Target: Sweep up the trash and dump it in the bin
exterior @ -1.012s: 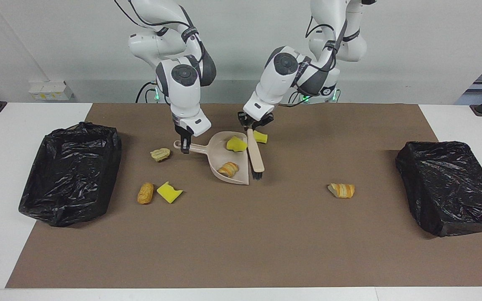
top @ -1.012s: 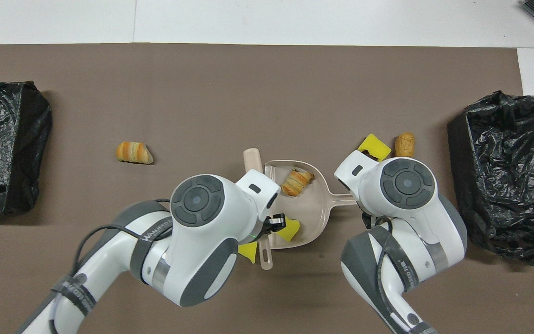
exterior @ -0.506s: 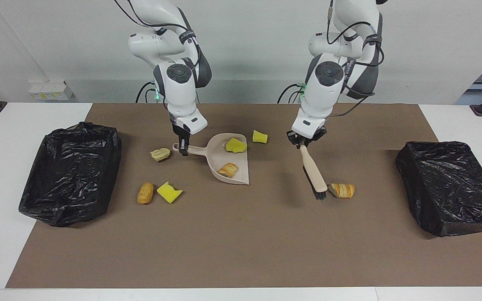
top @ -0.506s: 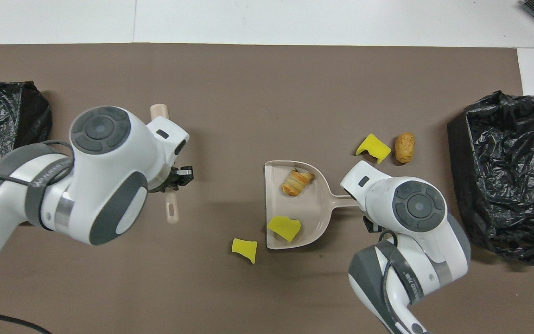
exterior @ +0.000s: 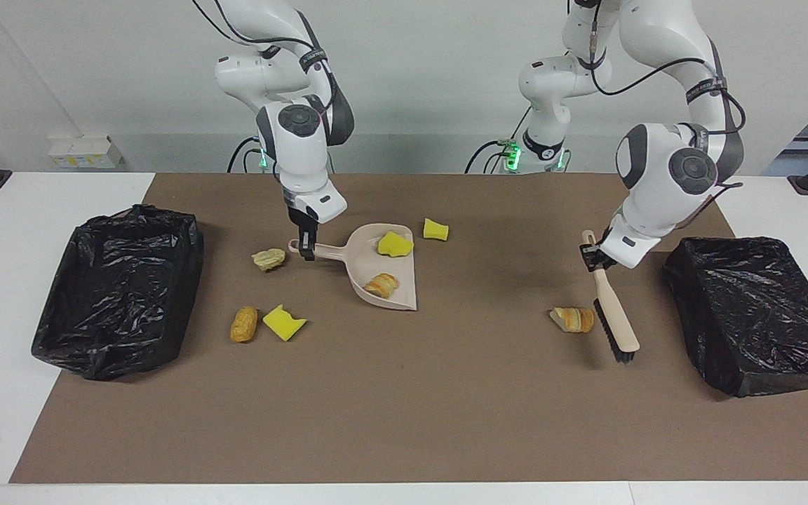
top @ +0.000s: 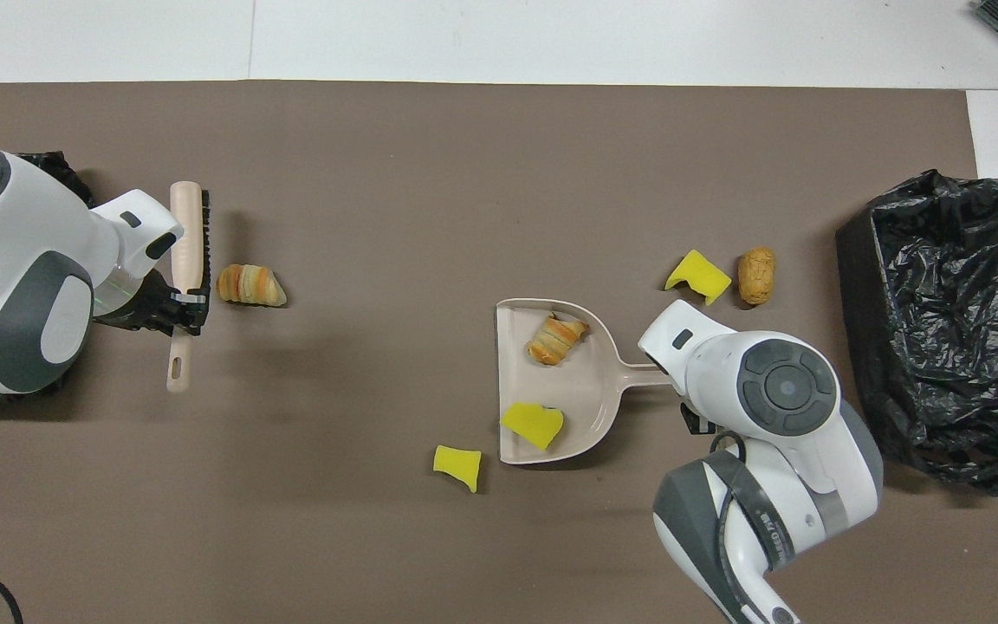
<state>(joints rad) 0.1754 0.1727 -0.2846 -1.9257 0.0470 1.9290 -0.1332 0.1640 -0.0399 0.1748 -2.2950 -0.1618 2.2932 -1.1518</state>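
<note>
Since the dustpan sits well apart: lone lump [exterior: 572, 319] could skid sideways mid-sweep
left fingers [exterior: 592, 257]: clamped on brush [exterior: 616, 319], beside that lump
right fingers [exterior: 308, 247]: shut on dustpan [exterior: 383, 266] handle
trash: two scraps in dustpan, rest on bench [exterior: 404, 393]

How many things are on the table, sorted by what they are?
Yellow sponge chunks: 3
Bread lumps: 4
Black bins: 2
Dustpan: 1
Brush: 1
Total: 11
</note>
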